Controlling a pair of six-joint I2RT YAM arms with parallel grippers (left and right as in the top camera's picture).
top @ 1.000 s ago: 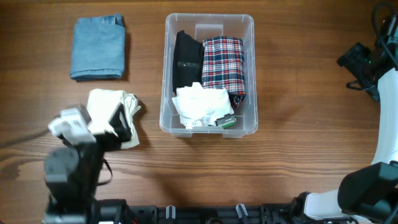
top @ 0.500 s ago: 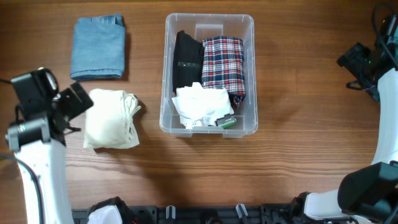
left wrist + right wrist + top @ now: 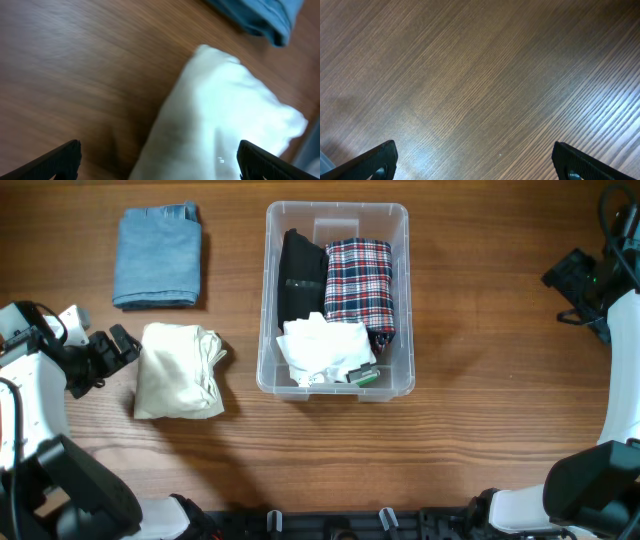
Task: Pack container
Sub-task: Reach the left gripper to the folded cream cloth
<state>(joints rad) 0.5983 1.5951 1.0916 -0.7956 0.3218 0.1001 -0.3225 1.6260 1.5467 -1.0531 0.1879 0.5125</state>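
Sitting mid-worktop [image 3: 480,430] toward the far edge, the container [image 3: 336,208] holds a black garment [image 3: 300,275], plaid shirt [image 3: 358,280] and white cloth [image 3: 325,350] — cream bundle [image 3: 180,370] and folded denim [image 3: 157,257] wait outside, left gripper [image 3: 118,352] and right gripper [image 3: 475,162] agape, empty.

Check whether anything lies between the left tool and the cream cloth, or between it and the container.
Nothing visible does. The open left tool sits just left of the cream cloth; only bare table separates the cloth from the container.

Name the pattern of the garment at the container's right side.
Red, navy and white plaid garment; overhead view.
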